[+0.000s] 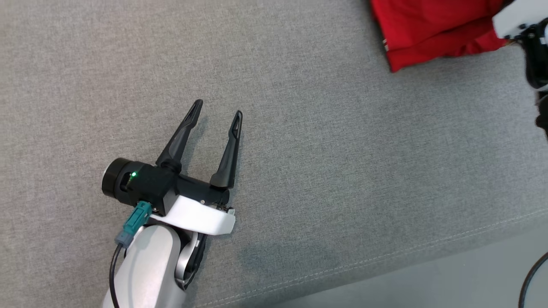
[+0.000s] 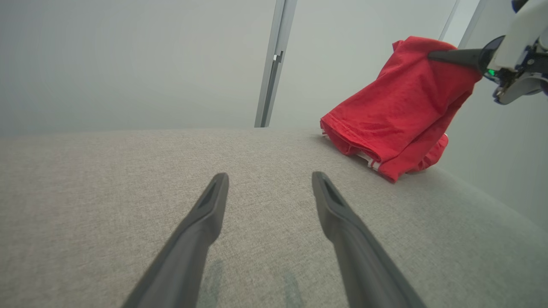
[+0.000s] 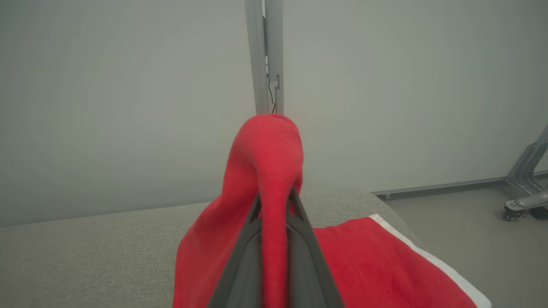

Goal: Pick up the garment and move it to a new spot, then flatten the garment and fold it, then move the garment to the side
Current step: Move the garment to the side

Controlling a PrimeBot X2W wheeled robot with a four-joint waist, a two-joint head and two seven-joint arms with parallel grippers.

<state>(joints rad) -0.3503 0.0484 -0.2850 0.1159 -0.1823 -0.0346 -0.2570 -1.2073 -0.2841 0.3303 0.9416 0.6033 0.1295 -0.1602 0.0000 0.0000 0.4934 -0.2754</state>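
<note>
The garment (image 1: 428,30) is red cloth with a white stripe along one edge, lying at the far right of the grey cushion (image 1: 299,128). In the left wrist view the garment (image 2: 402,111) hangs lifted at its top, its lower part resting on the cushion. My right gripper (image 3: 276,196) is shut on a fold of the garment (image 3: 274,154), which drapes over and between its fingers. My right gripper's white wrist (image 1: 520,19) shows at the top right of the head view. My left gripper (image 1: 217,108) hovers open over bare cushion, well left of the garment, with nothing between its fingers (image 2: 205,214).
The cushion's seamed front edge (image 1: 385,256) runs across the lower right, with grey floor (image 1: 449,278) beyond it. A pale wall with a metal post (image 2: 274,64) stands behind the cushion. A wheeled metal stand (image 3: 526,188) sits on the floor at the right.
</note>
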